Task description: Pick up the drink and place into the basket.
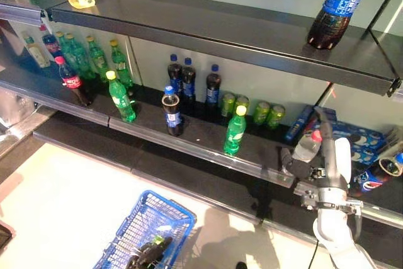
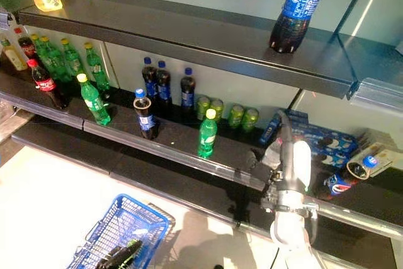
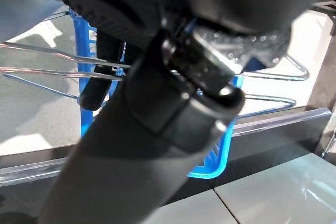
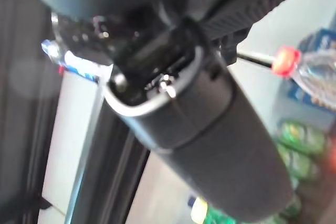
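Note:
My right hand [image 1: 297,163] reaches onto the lower shelf at the right, its fingers open beside a clear bottle with a red cap [image 1: 308,145]. The bottle sits tilted at the shelf's front edge; it also shows in the right wrist view [image 4: 315,72] past the hand. My left hand [image 1: 148,252] is shut on the thin wire handles [image 3: 47,72] of the blue basket [image 1: 148,215], which hangs low at the left, below the shelf. The basket also shows in the right eye view [image 2: 129,218].
The lower shelf [image 1: 195,133] carries a green bottle [image 1: 235,130], a dark cola bottle [image 1: 172,113], green cans [image 1: 252,110] and more bottles to the left. Blue boxes [image 1: 362,140] and a standing cola bottle [image 1: 376,179] are by my right hand. A large cola bottle [image 1: 337,4] stands on the upper shelf.

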`<state>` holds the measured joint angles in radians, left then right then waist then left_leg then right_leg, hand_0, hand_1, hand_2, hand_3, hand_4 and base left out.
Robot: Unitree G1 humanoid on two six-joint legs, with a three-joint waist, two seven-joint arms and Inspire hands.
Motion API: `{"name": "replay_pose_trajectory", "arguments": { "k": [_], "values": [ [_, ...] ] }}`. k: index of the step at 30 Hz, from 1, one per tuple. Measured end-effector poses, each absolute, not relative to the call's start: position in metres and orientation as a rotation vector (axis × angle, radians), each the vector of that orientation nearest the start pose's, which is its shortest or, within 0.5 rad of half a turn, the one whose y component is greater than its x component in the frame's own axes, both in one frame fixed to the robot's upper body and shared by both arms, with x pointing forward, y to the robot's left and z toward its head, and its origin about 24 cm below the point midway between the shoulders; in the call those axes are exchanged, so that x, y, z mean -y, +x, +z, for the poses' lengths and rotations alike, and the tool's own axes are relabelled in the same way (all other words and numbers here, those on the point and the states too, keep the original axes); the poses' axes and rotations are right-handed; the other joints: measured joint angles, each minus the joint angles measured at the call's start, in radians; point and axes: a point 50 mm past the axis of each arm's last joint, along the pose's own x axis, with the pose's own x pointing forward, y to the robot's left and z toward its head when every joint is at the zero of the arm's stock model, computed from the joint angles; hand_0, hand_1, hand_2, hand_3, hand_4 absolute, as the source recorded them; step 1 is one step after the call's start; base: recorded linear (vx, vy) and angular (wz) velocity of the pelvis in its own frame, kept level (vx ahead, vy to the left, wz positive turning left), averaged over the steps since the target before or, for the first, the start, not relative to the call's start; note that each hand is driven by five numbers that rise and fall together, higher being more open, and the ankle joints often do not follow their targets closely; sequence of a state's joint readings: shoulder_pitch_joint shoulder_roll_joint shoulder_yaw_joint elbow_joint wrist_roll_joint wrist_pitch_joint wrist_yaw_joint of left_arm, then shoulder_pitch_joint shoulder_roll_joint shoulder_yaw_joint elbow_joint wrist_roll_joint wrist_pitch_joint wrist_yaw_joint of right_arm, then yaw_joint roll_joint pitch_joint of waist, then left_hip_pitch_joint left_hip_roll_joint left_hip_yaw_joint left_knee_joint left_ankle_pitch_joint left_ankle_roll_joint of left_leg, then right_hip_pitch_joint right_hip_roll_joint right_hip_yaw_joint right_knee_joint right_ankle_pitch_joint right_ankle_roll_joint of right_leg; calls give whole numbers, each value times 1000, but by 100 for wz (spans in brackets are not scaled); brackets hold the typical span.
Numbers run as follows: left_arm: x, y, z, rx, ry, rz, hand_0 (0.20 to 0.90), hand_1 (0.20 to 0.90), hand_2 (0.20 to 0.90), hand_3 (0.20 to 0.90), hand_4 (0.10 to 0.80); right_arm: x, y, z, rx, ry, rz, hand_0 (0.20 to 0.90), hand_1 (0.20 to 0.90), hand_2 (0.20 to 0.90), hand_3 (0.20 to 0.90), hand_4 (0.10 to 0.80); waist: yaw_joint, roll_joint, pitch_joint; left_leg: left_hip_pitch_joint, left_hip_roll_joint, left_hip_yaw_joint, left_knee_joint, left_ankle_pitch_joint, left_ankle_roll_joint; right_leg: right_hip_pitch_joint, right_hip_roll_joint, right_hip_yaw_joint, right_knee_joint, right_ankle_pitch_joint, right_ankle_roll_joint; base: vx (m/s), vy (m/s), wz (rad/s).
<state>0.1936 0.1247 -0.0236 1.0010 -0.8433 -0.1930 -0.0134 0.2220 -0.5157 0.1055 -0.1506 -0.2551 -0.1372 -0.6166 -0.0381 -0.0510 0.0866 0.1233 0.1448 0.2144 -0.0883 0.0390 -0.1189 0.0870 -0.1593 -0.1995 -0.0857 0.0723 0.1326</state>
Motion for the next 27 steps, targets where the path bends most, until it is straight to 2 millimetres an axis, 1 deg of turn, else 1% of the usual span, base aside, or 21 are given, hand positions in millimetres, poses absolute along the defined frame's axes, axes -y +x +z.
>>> {"name": "replay_pose_trajectory", "arguments": {
  "k": [4,8,11,13,14,15,19,20,21,23,24,25,27],
  "values": [
    [-212,70,-157,-886,-575,609,300,300,300,200,100,241,196,71,282,-692,-481,900,900,900,900,800,1,-7,-5,2,1,14,1,-1,0,-4,1,13,0,2,0,14,40,-9],
    [-214,67,-157,-887,-575,622,300,300,300,200,100,245,194,72,281,-696,-507,900,900,900,900,800,-21,-16,-11,3,2,18,1,-1,0,-5,2,17,0,4,-1,3,3,-2],
    [-216,67,-157,-887,-574,628,300,300,300,200,100,248,188,67,243,-687,-513,900,900,900,900,800,-21,-23,-15,10,4,27,0,-3,-2,-8,2,22,0,4,-1,8,0,-11],
    [-216,64,-158,-892,-573,637,300,300,300,200,100,249,184,63,221,-691,-515,900,900,900,900,800,-21,-24,-22,17,6,49,-3,-7,-4,-15,1,22,0,5,0,-1,0,-23],
    [-216,64,-158,-892,-573,637,300,300,300,200,100,249,184,63,221,-691,-515,900,900,900,900,800,-21,-24,-22,17,6,49,-3,-7,-4,-15,1,22,0,5,0,1,-4,-32],
    [-217,61,-158,-901,-562,637,300,300,300,200,100,250,183,63,218,-685,-528,900,900,900,900,800,-26,-22,-27,20,6,70,-3,-10,-5,-27,0,22,0,15,-1,2,-10,-31],
    [-216,58,-159,-917,-550,627,300,300,300,200,100,254,177,60,203,-669,-586,900,900,900,900,800,-56,-14,-29,32,5,99,2,-13,-5,-36,3,51,0,22,-2,7,-19,-28],
    [-216,55,-159,-928,-547,627,300,300,300,200,100,255,176,59,200,-659,-606,900,900,900,900,800,-65,-12,-32,34,5,109,1,-15,-5,-41,5,64,0,25,-2,10,-12,-23],
    [-215,57,-159,-927,-547,622,300,300,300,200,100,256,175,59,200,-658,-619,900,900,900,900,800,-78,-12,-33,36,2,115,1,-15,-5,-45,6,72,0,27,-2,15,-14,-27],
    [-215,52,-160,-940,-547,627,300,300,300,200,100,258,174,57,192,-657,-641,900,900,900,900,800,-80,-8,-35,38,5,132,0,-16,-4,-47,7,85,0,31,-2,4,-11,-28],
    [-214,55,-160,-940,-544,612,300,300,300,200,100,261,173,55,179,-644,-662,900,900,900,900,800,-92,-5,-33,47,1,149,-1,-19,-3,-57,10,106,0,35,-1,-12,-23,-35],
    [-213,54,-160,-946,-542,608,300,300,300,200,100,263,172,55,174,-636,-674,900,900,900,900,800,-106,-2,-32,52,2,161,-4,-22,0,-58,11,117,-4,34,3,-6,-32,-41],
    [-212,52,-161,-957,-538,596,300,300,300,200,100,265,171,56,173,-635,-695,900,900,900,900,800,-113,4,-32,61,3,181,-5,-26,0,-66,9,127,-5,37,0,0,-43,-36]
  ]
}}
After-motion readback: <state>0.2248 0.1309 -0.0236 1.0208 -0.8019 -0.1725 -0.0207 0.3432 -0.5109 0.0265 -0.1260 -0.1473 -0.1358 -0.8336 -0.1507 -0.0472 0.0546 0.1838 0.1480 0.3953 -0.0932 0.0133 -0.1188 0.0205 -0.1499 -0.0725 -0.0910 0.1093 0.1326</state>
